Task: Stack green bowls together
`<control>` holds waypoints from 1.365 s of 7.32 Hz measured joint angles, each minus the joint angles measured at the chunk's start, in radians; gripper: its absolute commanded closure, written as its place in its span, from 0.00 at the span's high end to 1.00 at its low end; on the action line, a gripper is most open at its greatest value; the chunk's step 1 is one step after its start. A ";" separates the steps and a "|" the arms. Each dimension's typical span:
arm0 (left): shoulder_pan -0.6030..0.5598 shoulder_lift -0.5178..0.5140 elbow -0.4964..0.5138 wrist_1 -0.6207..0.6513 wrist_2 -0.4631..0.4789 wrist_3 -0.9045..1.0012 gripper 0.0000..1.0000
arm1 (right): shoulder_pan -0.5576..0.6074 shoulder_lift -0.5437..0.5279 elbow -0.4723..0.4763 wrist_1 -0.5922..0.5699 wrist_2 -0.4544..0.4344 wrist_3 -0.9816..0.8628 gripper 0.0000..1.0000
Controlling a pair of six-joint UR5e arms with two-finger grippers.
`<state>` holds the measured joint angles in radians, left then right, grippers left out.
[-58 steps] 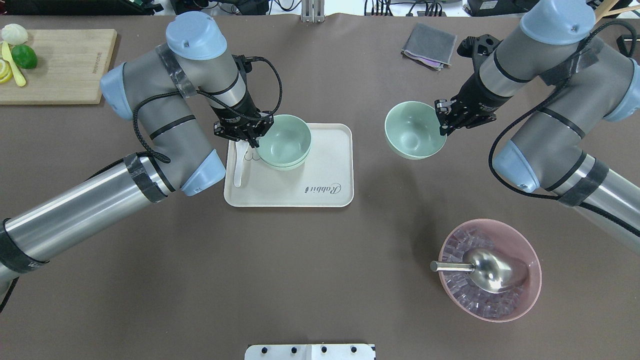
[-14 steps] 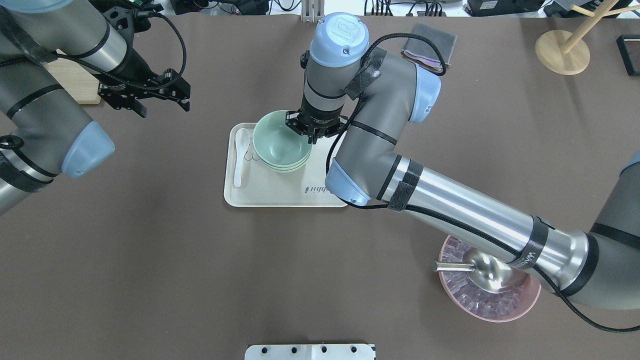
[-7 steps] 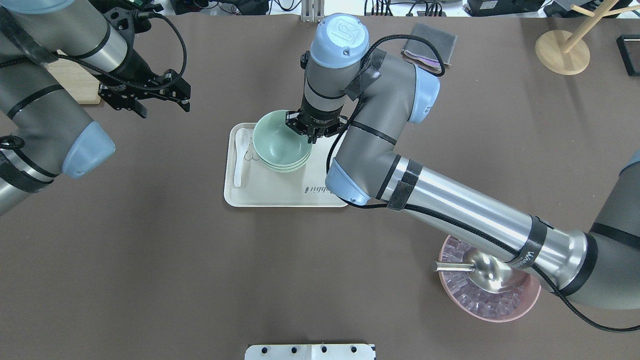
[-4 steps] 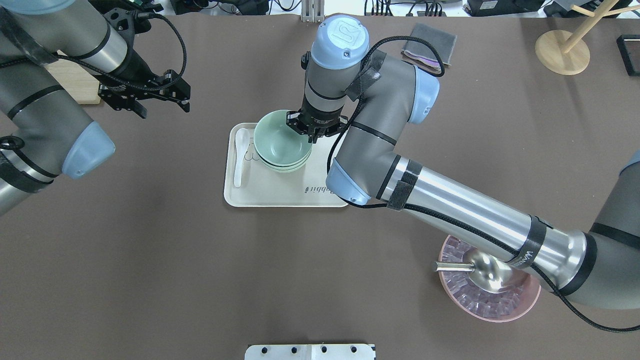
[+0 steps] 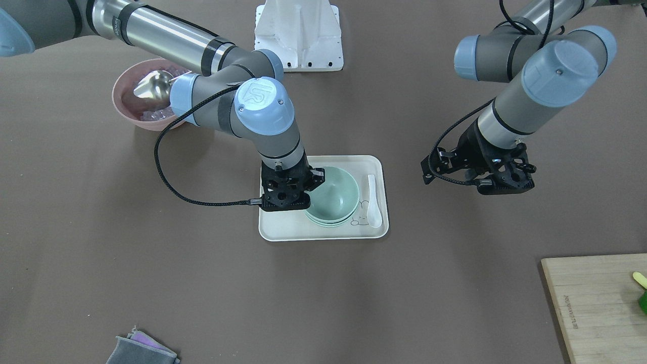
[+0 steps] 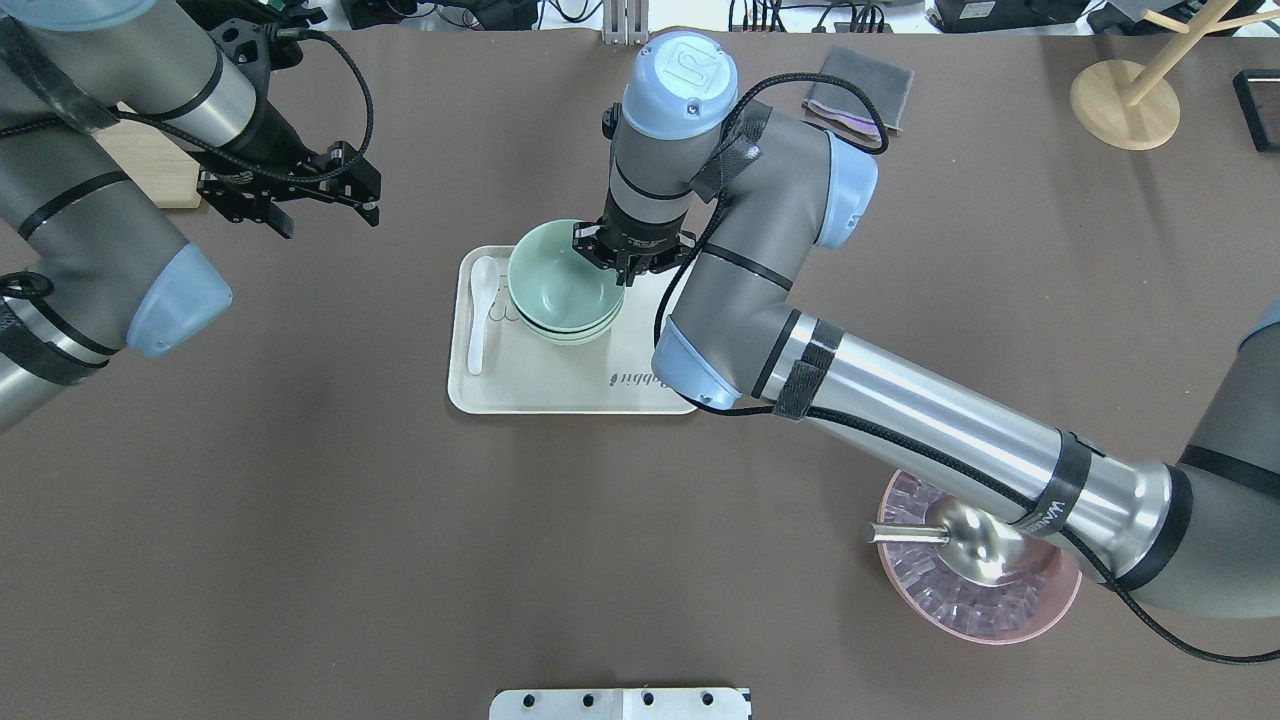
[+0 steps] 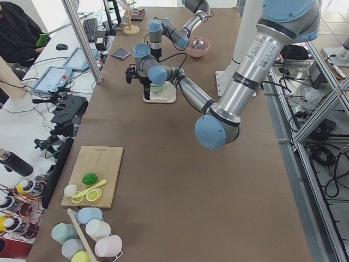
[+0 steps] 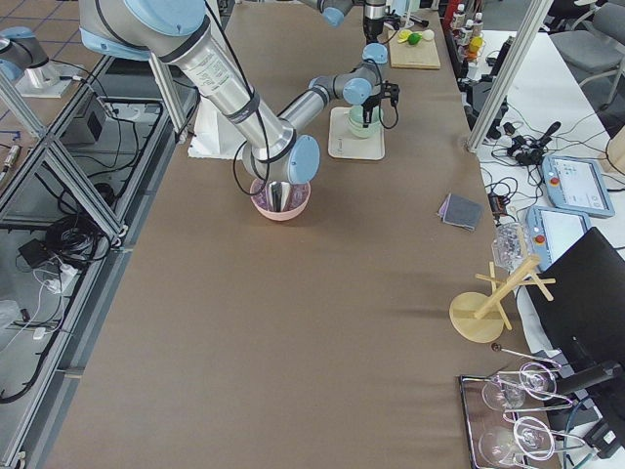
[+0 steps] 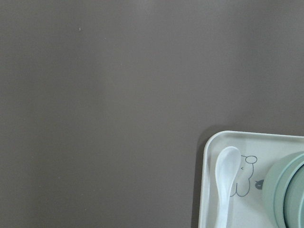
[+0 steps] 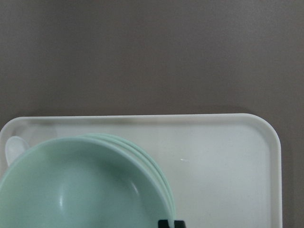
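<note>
Robotics lab: aluminium frame posts [image 8: 507,78], teach pendants [image 8: 576,184] at right edge, cable tangles [image 8: 59,239] lower left, flanking covered table [image 8: 293,322].

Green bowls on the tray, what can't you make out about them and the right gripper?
- Right gripper: overhead, its wrist covers the fingers; the right wrist view crops them at the bottom edge, so any grip on the top green bowl is unclear.
- Lower green bowls: only rims show under it.
- Side views: too small.
</note>
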<state>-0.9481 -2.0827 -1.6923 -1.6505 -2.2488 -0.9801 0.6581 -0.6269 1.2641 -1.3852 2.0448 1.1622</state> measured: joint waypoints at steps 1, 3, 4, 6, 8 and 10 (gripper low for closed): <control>0.000 0.000 0.000 0.000 0.000 0.000 0.98 | 0.000 0.001 0.000 0.000 0.000 0.000 0.00; 0.000 0.000 0.000 0.000 0.000 0.000 0.98 | -0.003 0.003 -0.001 -0.001 -0.001 0.001 0.00; 0.000 0.000 0.000 0.000 0.000 0.000 0.98 | -0.004 0.003 -0.002 -0.001 -0.001 0.001 0.00; 0.000 0.000 0.000 0.000 0.000 0.000 0.98 | -0.006 0.003 -0.004 -0.001 -0.002 0.001 0.00; 0.000 0.000 0.000 0.000 0.000 0.000 0.98 | -0.007 0.003 -0.008 -0.002 -0.002 0.001 0.00; 0.000 0.000 0.000 0.000 0.000 0.000 0.98 | -0.007 0.003 -0.009 -0.001 -0.002 0.002 0.05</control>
<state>-0.9480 -2.0831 -1.6920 -1.6506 -2.2488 -0.9802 0.6508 -0.6235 1.2554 -1.3858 2.0431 1.1637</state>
